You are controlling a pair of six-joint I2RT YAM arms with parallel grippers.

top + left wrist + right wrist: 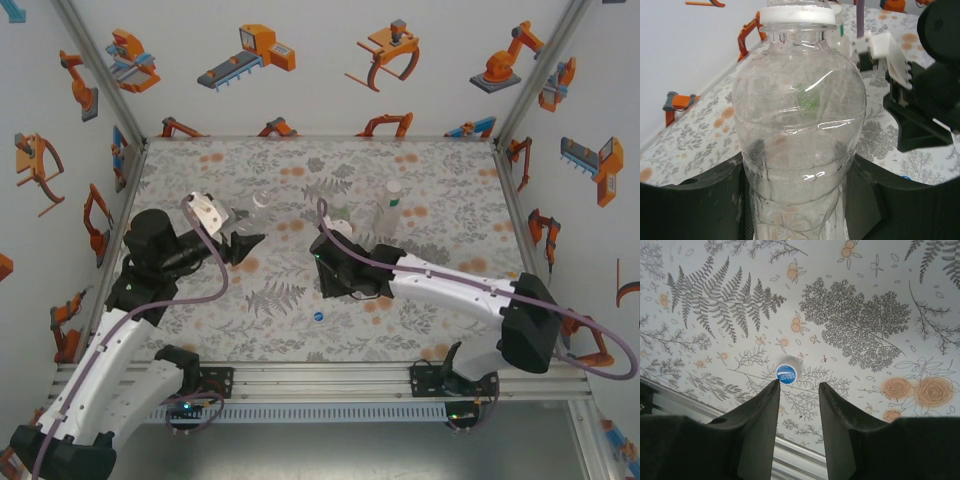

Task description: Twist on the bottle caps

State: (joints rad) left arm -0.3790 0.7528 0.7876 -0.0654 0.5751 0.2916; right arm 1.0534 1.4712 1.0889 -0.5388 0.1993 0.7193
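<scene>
Left claw [800, 202] grips a clear, creased bottle [800, 125] with a white ring around its neck.

White walls [320, 90] printed with orange robot cartoons stand left, far and right. The grey fern-and-flower tabletop [270, 300] ends at an aluminium rail [320, 375] along the near edge.

Blue cap [787, 374] just beyond parted tool [799, 384]

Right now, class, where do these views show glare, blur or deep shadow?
Left wrist: white glare streaks on the bottle. Right wrist: blue cap sharp, tool fingers nearly black. Top external: even light, faint shadows.
</scene>
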